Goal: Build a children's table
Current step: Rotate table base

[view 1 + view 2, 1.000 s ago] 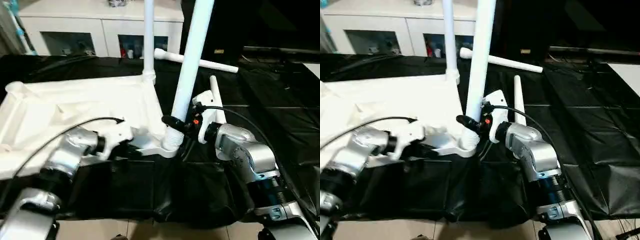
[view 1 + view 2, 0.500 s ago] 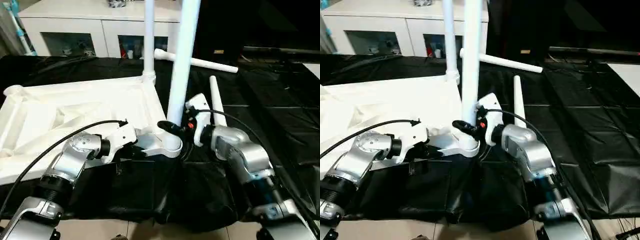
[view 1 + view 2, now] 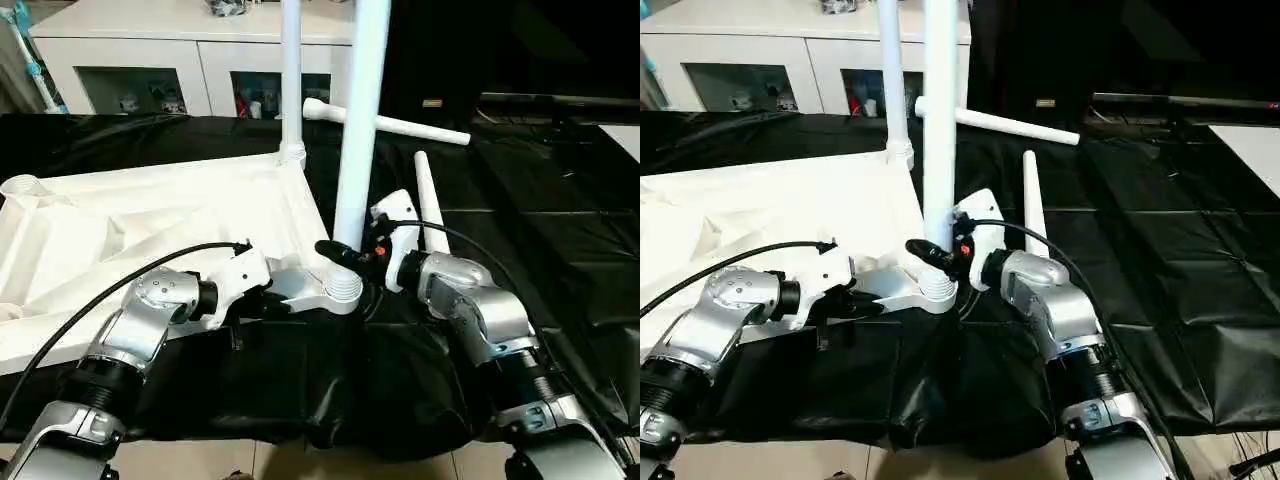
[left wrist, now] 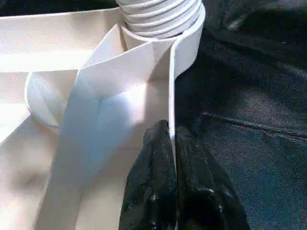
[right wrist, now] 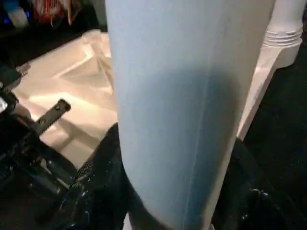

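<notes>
A: Where's the leg?

B: Upright in the near corner socket of the tabletop. Right gripper clasps its base; axis vertical.

A: Left gripper?

B: Pinched on the tabletop's edge, just beside the socket.

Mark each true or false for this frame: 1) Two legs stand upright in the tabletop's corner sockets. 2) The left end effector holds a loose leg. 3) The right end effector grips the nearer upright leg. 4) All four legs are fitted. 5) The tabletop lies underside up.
1) True: a far upright leg and a nearer upright leg stand in sockets of the tabletop.
2) False: the left end effector is pinched on the tabletop's thin edge wall near the corner socket.
3) True: the right end effector is closed around its base.
4) False: two loose legs lie on the black sheet.
5) True: its ribs face up.
</notes>
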Motion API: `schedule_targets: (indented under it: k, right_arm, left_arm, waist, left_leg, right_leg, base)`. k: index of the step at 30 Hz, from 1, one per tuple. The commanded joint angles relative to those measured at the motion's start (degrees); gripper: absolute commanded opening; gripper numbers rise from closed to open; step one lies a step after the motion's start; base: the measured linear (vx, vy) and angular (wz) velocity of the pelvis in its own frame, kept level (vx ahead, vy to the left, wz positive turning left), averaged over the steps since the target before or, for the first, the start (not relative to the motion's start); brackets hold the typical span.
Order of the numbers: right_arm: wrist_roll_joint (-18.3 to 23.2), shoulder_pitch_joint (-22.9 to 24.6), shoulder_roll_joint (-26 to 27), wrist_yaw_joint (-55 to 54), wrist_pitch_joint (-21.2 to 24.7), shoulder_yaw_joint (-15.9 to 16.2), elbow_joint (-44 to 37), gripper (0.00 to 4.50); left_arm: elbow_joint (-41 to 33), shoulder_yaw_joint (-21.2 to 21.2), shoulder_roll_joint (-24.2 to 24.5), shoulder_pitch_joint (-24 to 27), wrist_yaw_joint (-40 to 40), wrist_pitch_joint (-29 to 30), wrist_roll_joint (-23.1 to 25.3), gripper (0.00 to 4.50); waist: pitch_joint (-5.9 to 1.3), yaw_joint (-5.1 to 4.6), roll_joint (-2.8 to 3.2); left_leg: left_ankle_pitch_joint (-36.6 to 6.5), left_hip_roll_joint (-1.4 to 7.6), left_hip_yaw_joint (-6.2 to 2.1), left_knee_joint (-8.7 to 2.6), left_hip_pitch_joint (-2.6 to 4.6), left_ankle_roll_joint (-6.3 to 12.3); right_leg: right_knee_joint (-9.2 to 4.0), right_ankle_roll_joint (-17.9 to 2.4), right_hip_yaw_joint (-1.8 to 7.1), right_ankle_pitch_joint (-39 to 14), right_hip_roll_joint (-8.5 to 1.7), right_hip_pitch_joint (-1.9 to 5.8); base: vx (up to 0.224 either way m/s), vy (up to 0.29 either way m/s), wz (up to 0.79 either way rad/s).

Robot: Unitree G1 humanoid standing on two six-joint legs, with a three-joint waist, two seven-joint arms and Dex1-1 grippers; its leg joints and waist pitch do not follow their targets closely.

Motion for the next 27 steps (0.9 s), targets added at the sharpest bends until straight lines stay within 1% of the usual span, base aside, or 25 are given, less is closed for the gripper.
schedule_targets:
  k: [1, 2, 3, 4, 6, 7, 8, 9, 10, 11, 12, 14, 16, 17, 18, 19, 20, 22, 23, 24, 25, 27]
  right_arm:
    - [0.6, 2.0, 0.0, 0.3, 0.0, -0.5, 2.8, 1.85]
    - [0.7, 2.9, 0.1, 0.5, -0.7, -0.8, 3.0, 1.85]
    - [0.8, 3.7, 0.1, 0.8, -1.3, -1.0, 3.1, 1.85]
    - [1.0, 4.4, 0.2, 1.0, -2.0, -1.4, 3.2, 1.85]
    - [1.2, 6.0, 0.3, 1.4, -3.7, -1.9, 2.8, 1.85]
    - [1.2, 6.1, 0.4, 1.4, -3.9, -2.0, 2.8, 1.85]
    - [1.4, 6.9, 0.6, 1.5, -5.1, -2.5, 2.5, 1.85]
    - [1.4, 6.9, 0.6, 1.5, -5.1, -2.5, 2.5, 1.85]
    - [-0.5, 8.2, 0.1, 1.4, -8.4, -1.3, 1.9, 1.85]
    - [-1.3, 8.7, -0.2, 1.5, -9.8, -0.6, 1.6, 1.85]
    - [-1.3, 8.7, -0.2, 1.5, -9.8, -0.6, 1.6, 1.85]
    - [-3.4, 9.4, -0.9, 1.8, -11.3, 1.6, 0.7, 1.85]
    - [-4.6, 9.3, -1.2, 2.0, -11.3, 2.9, 0.3, 1.85]
    - [-6.7, 8.5, -1.7, 1.8, -10.9, 4.9, 0.6, 1.85]
    - [-7.0, 8.2, -1.7, 1.8, -10.7, 5.3, 0.8, 1.85]
    - [-7.7, 7.5, -1.8, 1.7, -9.9, 6.0, 1.3, 1.85]
    - [-7.8, 7.4, -1.8, 1.7, -9.9, 6.1, 1.5, 1.85]
    - [-8.0, 7.0, -1.7, 1.7, -9.7, 6.3, 1.9, 1.85]
    - [-8.5, 5.9, -1.7, 1.8, -8.9, 6.9, 3.2, 1.85]
    - [-8.2, 5.1, -1.6, 1.8, -7.1, 6.9, 4.2, 1.85]
    - [-8.0, 4.8, -1.6, 1.8, -6.0, 6.8, 4.5, 1.85]
    - [-8.3, 4.5, -1.9, 2.1, -4.9, 7.1, 5.4, 1.85]
  left_arm:
    - [0.3, 2.6, -1.9, 0.8, 2.8, -0.1, -4.0, 0.0]
    - [0.5, 2.7, -2.0, 0.7, 2.9, -0.1, -4.0, 0.0]
    - [0.7, 2.8, -2.0, 0.5, 3.0, -0.2, -4.0, 0.0]
    - [0.8, 2.9, -1.9, 0.4, 3.1, -0.3, -4.0, 0.0]
    - [1.2, 3.2, -1.9, 0.1, 3.4, -0.3, -4.0, 0.0]
    - [1.2, 3.2, -1.9, 0.1, 3.5, -0.3, -4.0, 0.0]
    - [1.4, 3.3, -1.9, -0.2, 3.6, -0.3, -4.0, 0.0]
    - [1.4, 3.3, -1.9, -0.2, 3.6, -0.3, -4.0, 0.0]
    - [1.8, 3.4, -2.0, -0.6, 3.9, -0.3, -3.8, 0.0]
    - [2.0, 3.5, -2.0, -0.7, 4.0, -0.3, -3.8, 0.0]
    - [2.0, 3.5, -2.0, -0.7, 4.0, -0.3, -3.8, 0.0]
    - [2.2, 3.5, -2.0, -1.0, 4.1, -0.3, -3.7, 0.0]
    - [2.4, 3.5, -1.9, -1.1, 4.2, -0.4, -3.5, 0.0]
    - [2.7, 3.3, -1.8, -1.3, 4.2, -0.6, -3.2, 0.0]
    - [2.8, 3.2, -1.7, -1.3, 4.2, -0.7, -3.1, 0.0]
    - [2.8, 3.1, -1.7, -1.2, 4.2, -0.7, -2.9, 0.0]
    - [2.8, 3.1, -1.7, -1.2, 4.2, -0.7, -2.9, 0.0]
    - [2.8, 3.1, -1.7, -1.1, 4.1, -0.7, -2.8, 0.0]
    - [2.7, 2.9, -1.6, -0.9, 4.0, -0.8, -2.6, 0.0]
    - [2.6, 2.8, -1.5, -0.8, 4.0, -0.8, -2.5, 0.0]
    - [2.6, 2.7, -1.5, -0.8, 4.0, -0.8, -2.5, 0.0]
    - [2.6, 2.7, -1.5, -0.8, 4.1, -0.8, -2.4, 0.0]
  waist:
    - [-3.68, 0.17, -0.37]
    - [-3.69, 0.17, -0.27]
    - [-3.63, 0.23, -0.16]
    - [-3.7, 0.26, -0.24]
    - [-3.7, 0.3, -0.16]
    - [-3.69, 0.32, -0.14]
    - [-3.68, 0.31, -0.1]
    - [-3.68, 0.27, -0.15]
    - [-3.65, 0.25, -0.11]
    - [-3.64, 0.35, -0.11]
    - [-3.65, 0.34, -0.17]
    - [-3.6, 0.31, -0.26]
    - [-3.54, 0.32, -0.24]
    - [-3.44, 0.26, -0.41]
    - [-3.37, 0.2, -0.38]
    - [-3.33, 0.15, -0.52]
    - [-3.27, 0.13, -0.36]
    - [-3.29, 0.09, -0.39]
    - [-3.38, 0.07, -0.8]
    - [-3.38, 0.01, -0.93]
    - [-3.32, -0.07, -0.79]
    - [-3.33, -0.08, -0.89]
  left_leg:
    - [-10.4, 0.95, -0.07, -3.9, 0.42, 0.58]
    - [-10.3, 0.89, -0.06, -3.85, 0.34, 0.72]
    - [-10.5, 0.92, -0.04, -3.87, 0.45, 0.75]
    - [-10.5, 0.91, -0.05, -3.84, 0.4, 0.84]
    - [-10.5, 0.91, -0.05, -3.87, 0.38, 0.94]
    - [-10.8, 0.94, -0.07, -3.89, 0.41, 0.95]
    - [-11.2, 0.93, -0.07, -3.9, 0.41, 0.94]
    - [-11.2, 0.92, -0.1, -3.93, 0.36, 0.94]
    - [-11.3, 0.92, -0.13, -3.98, 0.38, 0.97]
    - [-11.4, 0.96, -0.06, -3.9, 0.39, 0.84]
    - [-11.3, 0.93, -0.08, -3.93, 0.34, 0.84]
    - [-11.3, 0.89, -0.08, -3.96, 0.39, 1.04]
    - [-11.3, 0.85, -0.1, -4.0, 0.33, 1.06]
    - [-11.8, 0.85, -0.14, -4.08, 0.31, 0.98]
    - [-12.2, 0.83, -0.16, -4.14, 0.3, 0.88]
    - [-13.0, 0.85, -0.16, -4.17, 0.41, 0.78]
    - [-13.7, 0.95, -0.22, -4.27, 0.48, 0.6]
    - [-14.1, 0.99, -0.23, -4.28, 0.53, 0.5]
    - [-13.4, 0.95, -0.26, -4.28, 0.42, 0.68]
    - [-13.3, 0.96, -0.23, -4.28, 0.41, 0.78]
    - [-13.2, 0.93, -0.23, -4.3, 0.42, 0.89]
    - [-13.3, 0.96, -0.2, -4.29, 0.44, 0.84]
  right_leg:
    - [-4.26, -10.4, 2.26, -8.3, -3.9, 2.65]
    - [-4.24, -10.6, 2.27, -7.9, -3.88, 2.71]
    - [-4.35, -10.6, 2.26, -8.1, -3.87, 2.58]
    - [-4.3, -10.6, 2.27, -7.9, -3.88, 2.68]
    - [-4.33, -10.6, 2.23, -7.9, -3.86, 2.68]
    - [-4.39, -10.6, 2.23, -8.2, -3.9, 2.66]
    - [-4.48, -10.5, 2.23, -8.9, -3.89, 2.65]
    - [-4.43, -10.5, 2.21, -8.9, -3.85, 2.7]
    - [-4.49, -10.5, 2.18, -9.3, -3.85, 2.67]
    - [-4.58, -10.3, 2.21, -9.7, -3.94, 2.54]
    - [-4.53, -10.2, 2.22, -9.6, -3.9, 2.63]
    - [-4.58, -10.2, 2.2, -9.8, -3.8, 2.57]
    - [-4.63, -9.7, 2.19, -10.5, -3.76, 2.58]
    - [-4.76, -9.4, 2.18, -12.2, -3.82, 2.56]
    - [-4.84, -9.2, 2.17, -13.1, -3.78, 2.51]
    - [-5.0, -8.8, 2.23, -14.9, -3.89, 2.41]
    - [-5.16, -8.4, 2.26, -16.4, -3.95, 2.29]
    - [-5.23, -8.3, 2.33, -16.7, -4.0, 2.24]
    - [-4.97, -8.5, 2.31, -15.6, -3.92, 2.38]
    - [-5.01, -8.6, 2.3, -15.5, -3.93, 2.34]
    - [-5.05, -8.6, 2.3, -15.7, -3.9, 2.31]
    - [-5.07, -8.5, 2.32, -15.7, -3.91, 2.24]
  base:
    - [0.0, 0.0, 0.0]
    - [0.0, 0.0, 0.0]
    - [0.0, 0.0, 0.0]
    - [0.0, 0.0, 0.0]
    - [0.0, 0.0, 0.0]
    - [0.0, 0.0, 0.0]
    - [0.0, 0.0, 0.0]
    - [0.0, 0.0, 0.0]
    - [0.0, 0.0, 0.0]
    - [0.0, 0.0, 0.0]
    - [0.0, 0.0, 0.0]
    - [0.0, 0.0, 0.0]
    - [0.0, 0.0, 0.0]
    - [0.0, 0.0, 0.0]
    - [0.0, 0.0, 0.0]
    - [0.0, 0.0, 0.0]
    - [0.0, 0.0, 0.0]
    - [0.0, 0.0, 0.0]
    - [0.0, 0.0, 0.0]
    - [0.0, 0.0, 0.0]
    - [0.0, 0.0, 0.0]
    - [0.0, 0.0, 0.0]
